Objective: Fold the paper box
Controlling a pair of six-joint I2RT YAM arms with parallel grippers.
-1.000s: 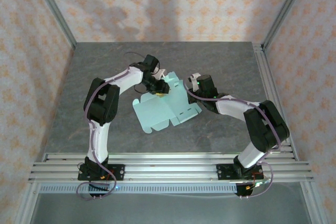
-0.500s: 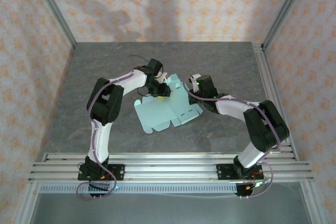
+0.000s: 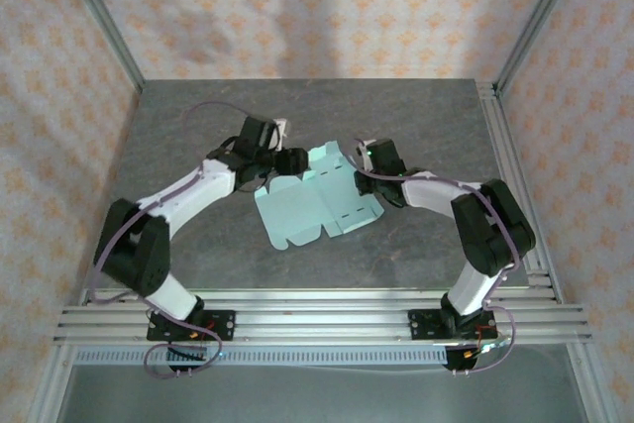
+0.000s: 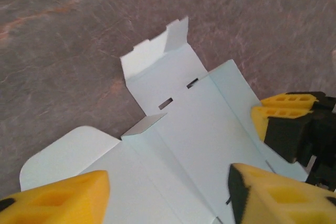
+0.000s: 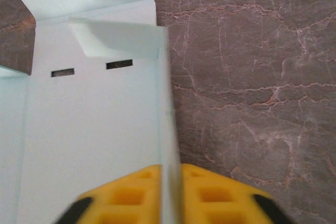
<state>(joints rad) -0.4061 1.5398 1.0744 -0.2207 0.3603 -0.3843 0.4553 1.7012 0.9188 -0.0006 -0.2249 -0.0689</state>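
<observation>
At the middle of the table (image 3: 198, 126), the left gripper (image 4: 168, 182) hangs well above the box (image 4: 199, 129) with its jaws well apart, gripping nothing. The card lies beneath and between its yellow fingers (image 4: 63, 198). Opposite, the right gripper (image 5: 169, 174) sits at the sheet's right edge, where one long panel stands up on its crease between the two pads. The pads are close on either side of that upright card, but whether they pinch it or only flank it I cannot tell. Outward from there, the box is mostly an open sheet lying on the grey surface between the two arms. Its broad panels lie flat, two slots show near the far end, a small flap beside them tilts up, and the rounded tab nearest the left gripper lies flat. To my eye the job is at an early stage: one wall is raised and a flap or two lifted, yet nothing is tucked and no sides meet. Raising the other walls, folding the end flaps and pushing the tabs into their slots all look left to do.
</observation>
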